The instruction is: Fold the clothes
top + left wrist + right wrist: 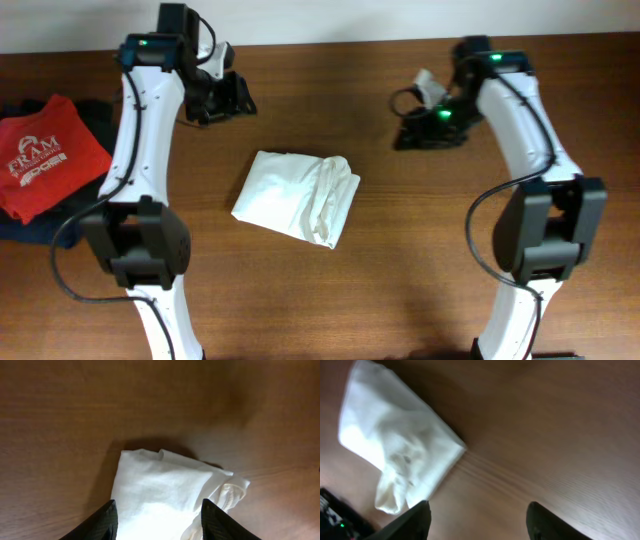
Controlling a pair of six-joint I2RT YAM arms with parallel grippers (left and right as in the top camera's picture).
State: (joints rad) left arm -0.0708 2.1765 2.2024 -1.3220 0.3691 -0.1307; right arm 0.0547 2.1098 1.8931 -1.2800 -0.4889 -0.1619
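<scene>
Clothes [297,197], one white T-shirt folded into a loose bundle, lie at the middle of the surface [400,260]. Left jaws stand partly open and empty near the far edge, left of the middle. Right jaws, also partly open and empty, are near the far edge on the right. Red shirt [45,155] lies at the left edge.
</scene>
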